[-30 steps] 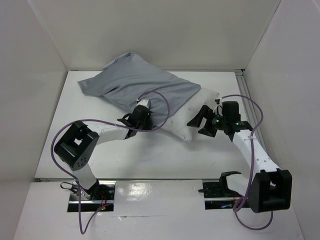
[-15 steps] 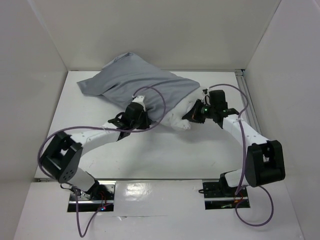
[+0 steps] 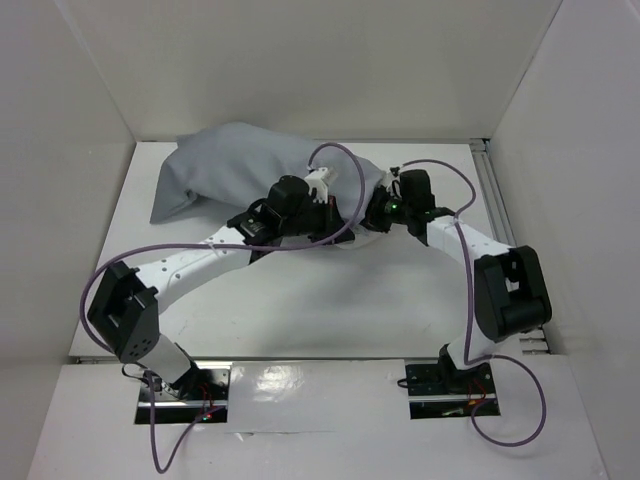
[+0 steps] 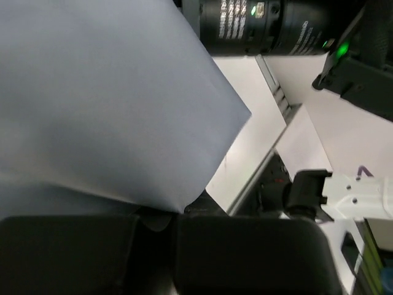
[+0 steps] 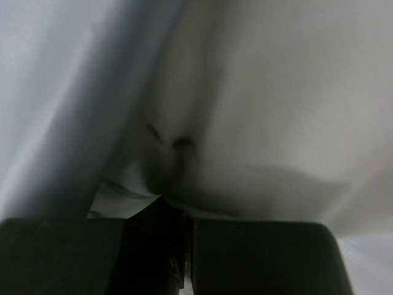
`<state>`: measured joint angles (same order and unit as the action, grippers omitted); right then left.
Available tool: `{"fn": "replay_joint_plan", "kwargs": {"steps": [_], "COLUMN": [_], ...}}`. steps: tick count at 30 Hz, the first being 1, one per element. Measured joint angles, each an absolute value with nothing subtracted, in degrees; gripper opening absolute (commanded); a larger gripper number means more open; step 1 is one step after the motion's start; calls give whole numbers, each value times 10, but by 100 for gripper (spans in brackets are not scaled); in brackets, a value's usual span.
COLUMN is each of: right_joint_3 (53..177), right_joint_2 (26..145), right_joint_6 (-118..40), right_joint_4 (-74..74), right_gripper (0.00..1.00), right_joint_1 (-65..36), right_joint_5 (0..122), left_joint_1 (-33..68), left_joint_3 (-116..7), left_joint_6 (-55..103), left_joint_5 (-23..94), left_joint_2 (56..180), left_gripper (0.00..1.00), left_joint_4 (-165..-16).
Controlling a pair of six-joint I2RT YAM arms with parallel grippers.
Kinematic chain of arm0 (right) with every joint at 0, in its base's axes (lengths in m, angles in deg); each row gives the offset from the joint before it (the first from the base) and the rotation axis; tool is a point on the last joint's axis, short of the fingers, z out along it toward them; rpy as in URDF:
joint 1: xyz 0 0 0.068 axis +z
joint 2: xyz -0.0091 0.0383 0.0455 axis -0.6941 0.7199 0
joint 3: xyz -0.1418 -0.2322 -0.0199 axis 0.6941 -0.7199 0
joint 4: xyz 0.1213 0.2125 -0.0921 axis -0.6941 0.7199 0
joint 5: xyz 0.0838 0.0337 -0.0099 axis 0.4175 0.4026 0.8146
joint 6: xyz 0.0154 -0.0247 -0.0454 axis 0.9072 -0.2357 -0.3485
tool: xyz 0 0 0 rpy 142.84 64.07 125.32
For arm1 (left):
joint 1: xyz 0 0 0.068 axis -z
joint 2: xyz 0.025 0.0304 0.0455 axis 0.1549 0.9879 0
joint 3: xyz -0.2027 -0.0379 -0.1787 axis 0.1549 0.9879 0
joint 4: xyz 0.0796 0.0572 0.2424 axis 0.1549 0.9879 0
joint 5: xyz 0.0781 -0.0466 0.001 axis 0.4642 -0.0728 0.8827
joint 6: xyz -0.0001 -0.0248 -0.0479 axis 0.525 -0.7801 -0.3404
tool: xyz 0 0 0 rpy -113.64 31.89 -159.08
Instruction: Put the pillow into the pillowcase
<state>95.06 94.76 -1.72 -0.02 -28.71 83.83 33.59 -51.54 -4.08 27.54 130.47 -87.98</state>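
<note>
- Both grippers are pressed shut: your left gripper (image 4: 161, 216) pinches an edge of the limp mid-grey fabric pillowcase (image 3: 220, 170), and your right gripper (image 5: 177, 206) pinches a fold of the plump white speckled pillow (image 5: 270, 92).
- The pillow lies only partly inside the case, at the back of the table (image 3: 300, 300).
- Risk: such thin pinches may slip, letting the case's edge ride back off the pillow.
- White print on the black motor housing (image 4: 258, 24) is too blurred to read.

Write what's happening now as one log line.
left gripper shut on pillowcase | right gripper shut on pillow | pillow partly covered
</note>
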Motion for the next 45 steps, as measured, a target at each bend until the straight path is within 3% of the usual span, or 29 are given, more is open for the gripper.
{"fn": "replay_joint_plan", "kwargs": {"steps": [6,12,20,23,26,27,28,29,30,32,33,35,36,38,39,40,42,45], "right_joint_3": [951,951,952,897,863,859,859,860,861,865,867,878,889,934,952,972,991,978], "right_joint_2": [898,719,531,494,514,528,545,569,589,630,644,674,692,745,768,792,819,805], "right_joint_6": [-22,-50,7,71,115,122,127,131,132,131,128,123,114,96,88,79,64,41], "right_joint_4": [13,78,130,87,75,76,78,80,83,95,99,105,105,118,118,119,123,137], "right_gripper": [0,0,0,0,0,0,0,1,4,25,42,78,81,84,84,84,84,85], "right_joint_1": [-303,-298,-269,-270,-272,-274,-276,-276,-276,-275,-276,-284,-293,-324,-338,-356,-391,-443], "right_joint_5": [830,821,839,839,806,789,771,745,724,674,653,620,612,604,600,599,597,599], "left_joint_1": [307,290,322,310,296,292,287,280,273,257,250,236,230,221,219,217,217,218], "left_joint_3": [-611,-782,-902,-961,-1089,-1147,-1187,-1213,-1218,-1183,-1150,-1105,-1095,-1086,-1085,-1084,-1080,-1051], "left_joint_6": [-26,-4,-10,-20,-23,-23,-23,-24,-24,-36,-38,-45,-45,-34,-31,-23,-9,26], "left_joint_5": [225,210,190,157,126,117,112,106,100,89,87,84,85,93,97,103,114,141], "left_joint_2": [1311,1291,1247,1315,1471,1541,1603,1659,1700,1743,1745,1738,1729,1692,1668,1636,1564,1445], "left_gripper": [0,0,0,0,0,4,17,40,47,64,83,96,100,97,91,83,58,40], "left_joint_4": [-783,-681,-598,-594,-576,-569,-568,-569,-569,-574,-579,-586,-591,-590,-591,-589,-586,-588]}}
